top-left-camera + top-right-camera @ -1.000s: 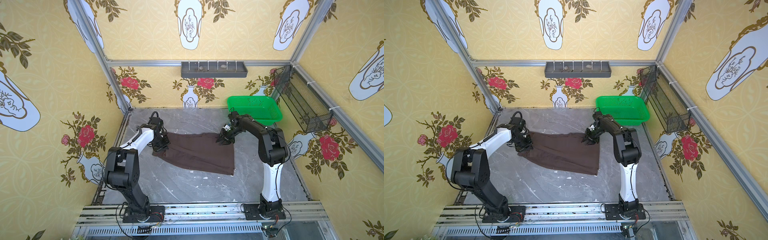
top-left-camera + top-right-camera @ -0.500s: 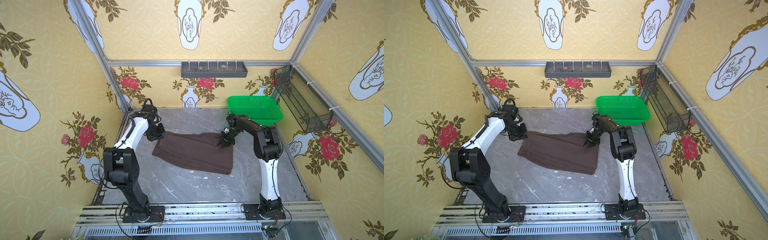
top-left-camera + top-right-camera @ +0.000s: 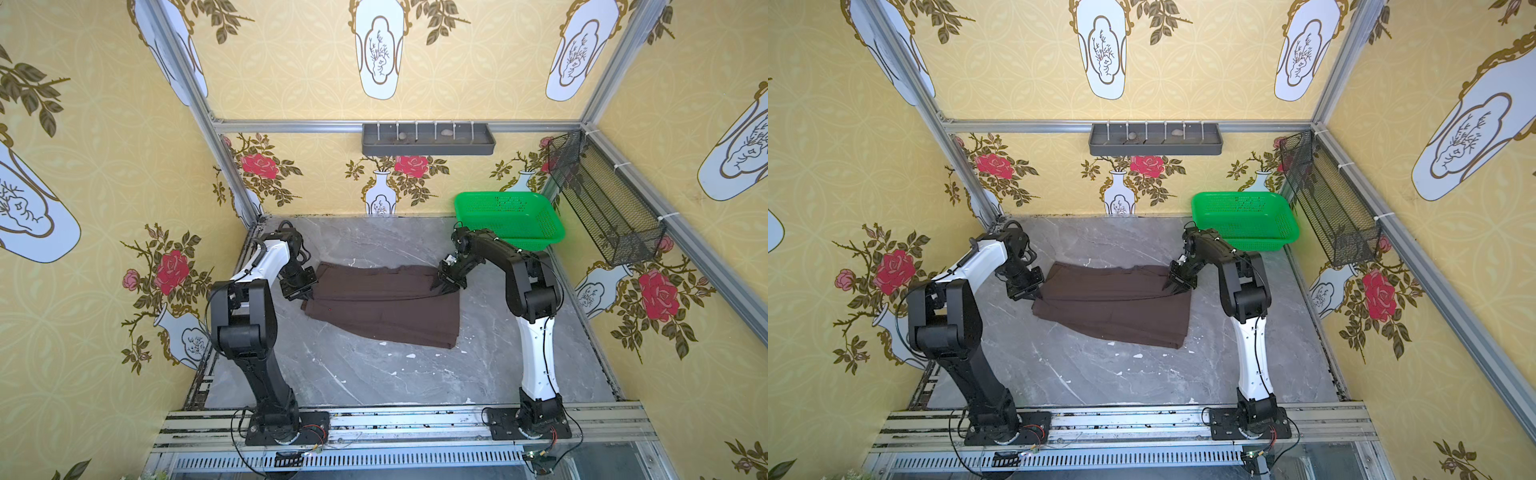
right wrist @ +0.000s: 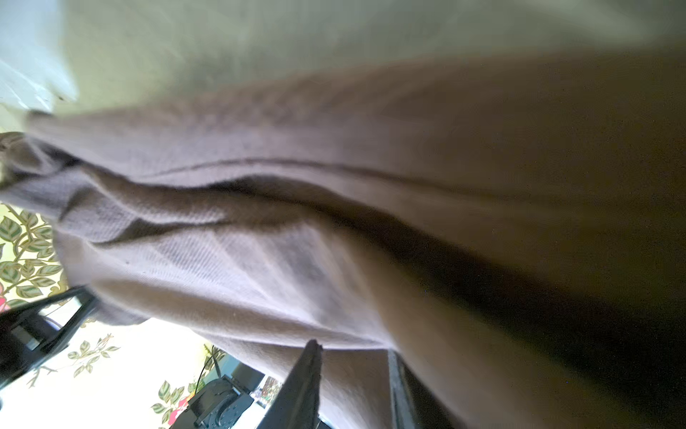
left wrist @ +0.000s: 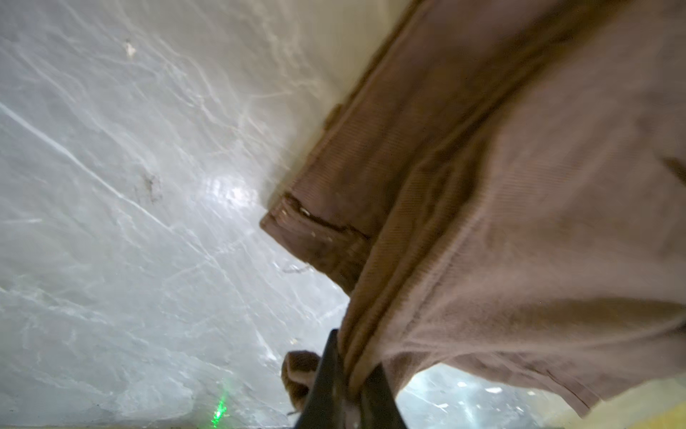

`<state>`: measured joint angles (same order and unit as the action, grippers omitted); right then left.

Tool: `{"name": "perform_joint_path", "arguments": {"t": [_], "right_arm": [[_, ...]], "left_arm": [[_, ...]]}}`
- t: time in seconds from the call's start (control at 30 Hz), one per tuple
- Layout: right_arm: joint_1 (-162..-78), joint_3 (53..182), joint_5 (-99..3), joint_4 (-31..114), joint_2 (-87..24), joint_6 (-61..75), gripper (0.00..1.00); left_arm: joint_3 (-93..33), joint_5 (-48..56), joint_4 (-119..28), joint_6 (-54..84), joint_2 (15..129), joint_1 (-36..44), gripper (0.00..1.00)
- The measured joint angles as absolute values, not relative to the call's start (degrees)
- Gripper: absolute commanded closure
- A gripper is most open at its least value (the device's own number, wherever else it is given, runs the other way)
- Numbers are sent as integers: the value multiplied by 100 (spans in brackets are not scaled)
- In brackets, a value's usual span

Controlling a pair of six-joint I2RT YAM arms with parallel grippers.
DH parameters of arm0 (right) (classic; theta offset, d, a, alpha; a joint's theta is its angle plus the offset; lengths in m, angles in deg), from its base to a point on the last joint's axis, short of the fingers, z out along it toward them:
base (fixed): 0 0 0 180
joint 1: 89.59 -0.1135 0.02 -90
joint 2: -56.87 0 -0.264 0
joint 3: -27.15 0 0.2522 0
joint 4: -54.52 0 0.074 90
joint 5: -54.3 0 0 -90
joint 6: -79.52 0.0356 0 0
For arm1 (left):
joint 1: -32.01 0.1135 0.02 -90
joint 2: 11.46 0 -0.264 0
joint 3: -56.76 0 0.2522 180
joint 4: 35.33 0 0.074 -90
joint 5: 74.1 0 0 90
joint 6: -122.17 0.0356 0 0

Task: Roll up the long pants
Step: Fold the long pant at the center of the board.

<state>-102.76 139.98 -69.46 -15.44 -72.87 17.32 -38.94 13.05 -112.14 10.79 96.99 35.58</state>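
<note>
**Change since the earlier frames:** The left arm, stretched toward the far left corner half a second ago, has drawn back. The left hand [image 3: 305,293] [image 3: 1034,293] now sits lower along the left edge of the long pants [image 3: 386,311] [image 3: 1113,307]. The right hand [image 3: 445,287] [image 3: 1173,286] has shifted only slightly, forward and inward. The garment lies in much the same place.

**Edges and room:** In both top views the pants lie folded, a flat dark brown slab on the middle of the desk [image 3: 374,374]. Bare marble lies wide in front of them, with a narrower strip behind. The green basket [image 3: 540,239] stands at the far right corner, close behind the right arm. The pants' near right corner lies flat and free.

**Hands and garment:**
- The left wrist view shows the left hand [image 5: 354,353] clenched on a gathered pinch of cloth at the left edge.
- The right wrist view is blurred. It shows the right hand [image 4: 352,349] grasping a thicker bunch, its fingers [image 4: 312,371] standing apart with fabric between them.
- A straight ridge runs across the cloth from one hand to the other.
</note>
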Motion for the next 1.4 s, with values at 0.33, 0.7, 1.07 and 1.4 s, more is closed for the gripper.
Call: {"name": "perform_joint_path", "arguments": {"t": [0.33,0.7,1.07,1.4], "right_arm": [[-10234,13976,-6539,-1448,-6642,1526,54],[-10217,13185,-6518,-1525,-6056,1312,54],[-10210,13113,-6528,-1485,-6080,1301,54],[-10210,13279,-6531,-1562,-6159,1220,54]], "left_arm": [[-4969,2144,-10847,1089,10282,3691,65],[-4868,1154,-10202,882,10151,3643,64],[-5026,295,-9892,1581,10702,3576,65],[-5205,-63,-9824,1894,11209,3549,68]]}}
